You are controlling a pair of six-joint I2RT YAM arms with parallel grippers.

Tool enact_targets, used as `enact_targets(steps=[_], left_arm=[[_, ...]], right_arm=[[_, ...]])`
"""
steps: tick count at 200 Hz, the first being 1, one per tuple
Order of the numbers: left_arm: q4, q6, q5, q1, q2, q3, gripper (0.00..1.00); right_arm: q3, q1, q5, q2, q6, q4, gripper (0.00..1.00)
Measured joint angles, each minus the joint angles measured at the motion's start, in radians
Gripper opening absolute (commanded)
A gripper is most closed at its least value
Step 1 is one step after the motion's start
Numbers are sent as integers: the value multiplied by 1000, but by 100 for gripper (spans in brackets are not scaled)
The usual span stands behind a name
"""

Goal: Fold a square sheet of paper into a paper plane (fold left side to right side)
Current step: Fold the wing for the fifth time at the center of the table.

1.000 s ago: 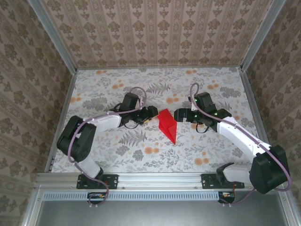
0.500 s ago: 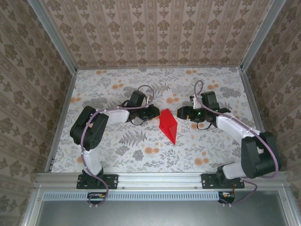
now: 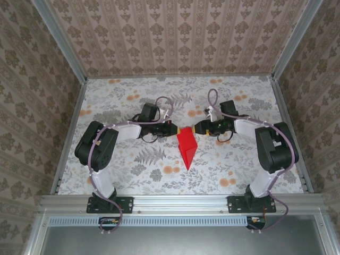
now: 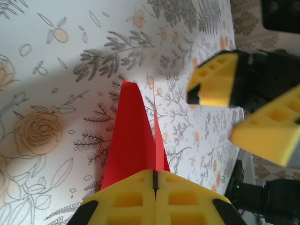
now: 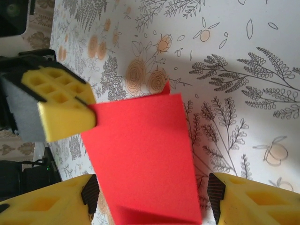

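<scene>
Paper plane (image 3: 187, 147) is mid-table on the flower-print tabletop (image 3: 127, 170). It's a red, narrow dart with its tip toward the arm bases and its wide end between my two grippers. Left gripper (image 3: 177, 130) comes in from the left and is pinched closed on the plane's wide end. In the left wrist view the yellow pads (image 4: 129, 199) meet with the red paper caught in the seam, and the folded layers run away from them to a point. Right gripper (image 3: 196, 129) comes in from the right with its jaws spread. In the right wrist view its fingers (image 5: 47, 204) stand either side of the plane with gaps showing, so I see no grip. I can't tell if the tip touches the table.
</scene>
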Motion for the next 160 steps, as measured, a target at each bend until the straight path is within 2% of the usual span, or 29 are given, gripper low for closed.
enact_targets(steps=[30, 60, 105, 160], left_arm=[[12, 26, 40, 0, 0, -9, 2], [22, 37, 63, 0, 0, -10, 0], [30, 45, 75, 0, 3, -10, 0], [28, 60, 74, 0, 11, -10, 0]], right_arm=[[30, -2, -63, 78, -40, 8, 64], [53, -2, -118, 131, -64, 8, 60], [71, -2, -182, 175, -93, -8, 47], [78, -2, -205, 173, -121, -49, 31]])
